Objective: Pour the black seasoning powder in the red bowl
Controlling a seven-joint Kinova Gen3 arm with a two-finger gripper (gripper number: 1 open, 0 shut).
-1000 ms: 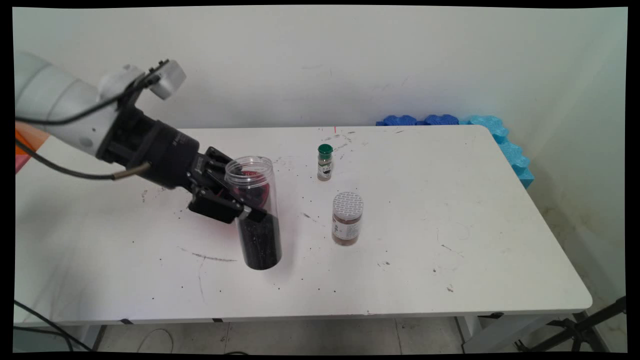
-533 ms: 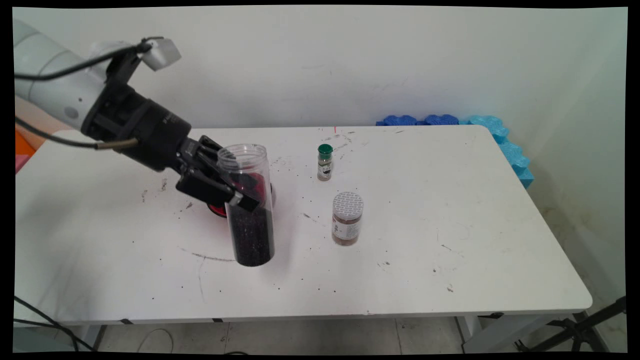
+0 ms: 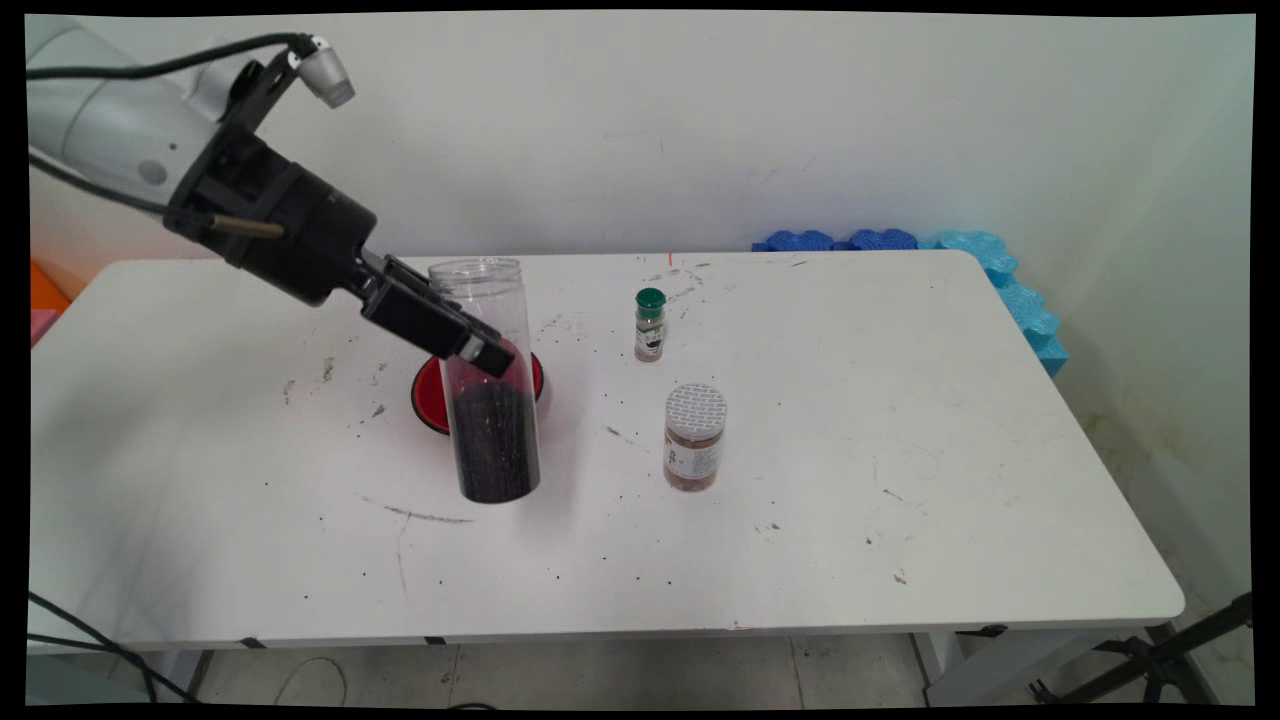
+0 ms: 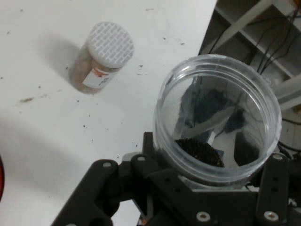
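My gripper (image 3: 480, 352) is shut on a tall clear plastic jar (image 3: 485, 390), open at the top and about half full of dark grains. The jar hangs a little above the table, nearly upright. Looking along the hand, its open mouth (image 4: 218, 117) fills the middle, with the dark grains (image 4: 200, 150) inside and the black linkage around its lower part. A red bowl stands on the table just behind and left of the jar.
A brown spice jar with a white cap (image 3: 694, 436) (image 4: 101, 56) stands right of the held jar. A small bottle with a green cap (image 3: 649, 325) stands farther back. Blue foam pieces (image 3: 990, 270) line the table's far right edge.
The arm has lifted the jar off the table and carried it up and left, tipping it closer to upright. The red bowl behind it has come into sight.
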